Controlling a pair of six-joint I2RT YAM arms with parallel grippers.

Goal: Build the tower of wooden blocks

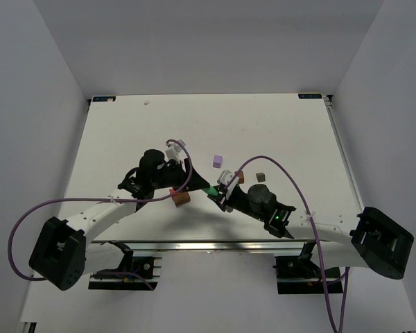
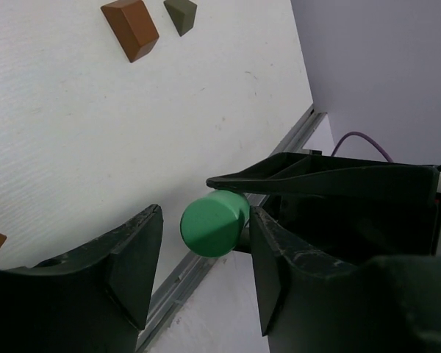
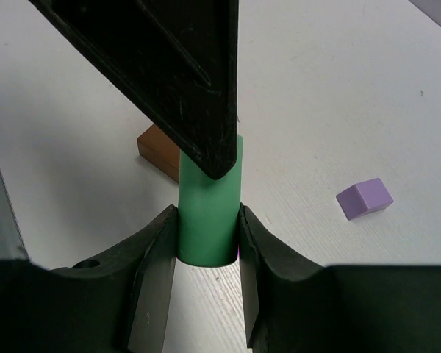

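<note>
My right gripper [image 3: 208,220] is shut on a green cylinder block [image 3: 209,209] and holds it off the table. In the left wrist view the cylinder's round end [image 2: 213,223] sits between the fingers of my left gripper [image 2: 204,239]. Those jaws stand open: the right finger [image 2: 268,257] is close to the cylinder, the left one is well apart from it. From above, the two grippers meet at the green block [image 1: 209,189] in the table's near middle. A brown block [image 3: 158,151] lies to the right of the cylinder. A lilac cube [image 3: 364,198] lies behind it.
On the white table lie a lilac cube [image 1: 218,160], a brown block [image 1: 239,176], a dark grey block [image 1: 261,177], and a red-orange [image 1: 173,192] and brown block [image 1: 183,198] under the left wrist. The metal front rail [image 2: 191,276] runs below the grippers.
</note>
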